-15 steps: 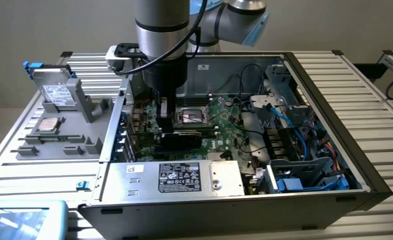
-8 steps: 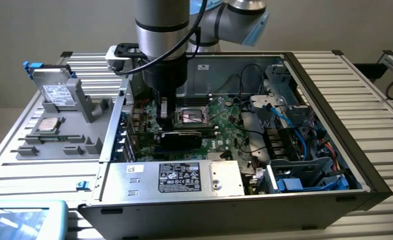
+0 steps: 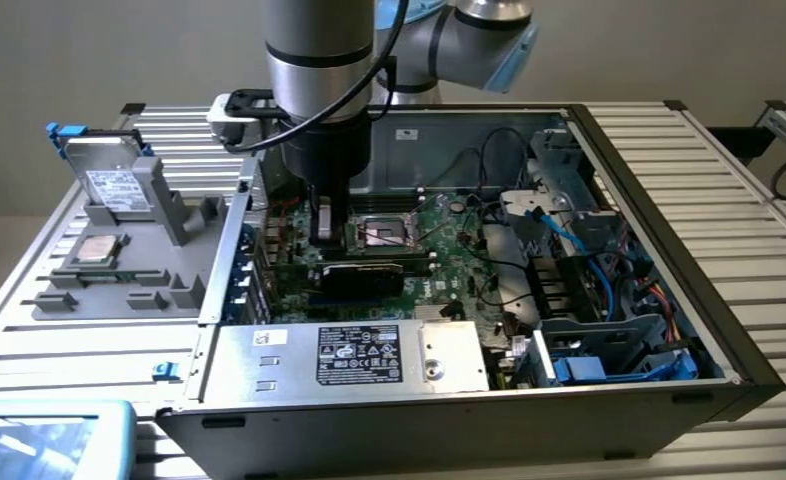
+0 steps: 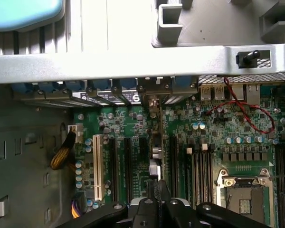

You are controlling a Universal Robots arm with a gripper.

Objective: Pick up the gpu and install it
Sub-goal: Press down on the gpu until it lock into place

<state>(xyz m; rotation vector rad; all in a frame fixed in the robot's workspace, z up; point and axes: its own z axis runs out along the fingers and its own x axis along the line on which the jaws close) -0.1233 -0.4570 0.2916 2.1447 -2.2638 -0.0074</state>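
While the gripper (image 4: pixel 154 190) is pinched on the gpu's (image 4: pixel 155 142) upper edge, the card is held upright, edge-on, down among the motherboard's (image 4: pixel 180 128) expansion slots, its bracket end turned toward the case's (image 4: pixel 133 61) rear wall.

Work surface: ribbed aluminium-profile table (image 3: pixel 747 180), pale grey, spanning the exterior view. Grey moulded fixture tray (image 3: pixel 113 270) at the exterior view's left. Plain beige wall (image 3: pixel 46 60) behind. Lighting: even, diffuse, with soft shadows.
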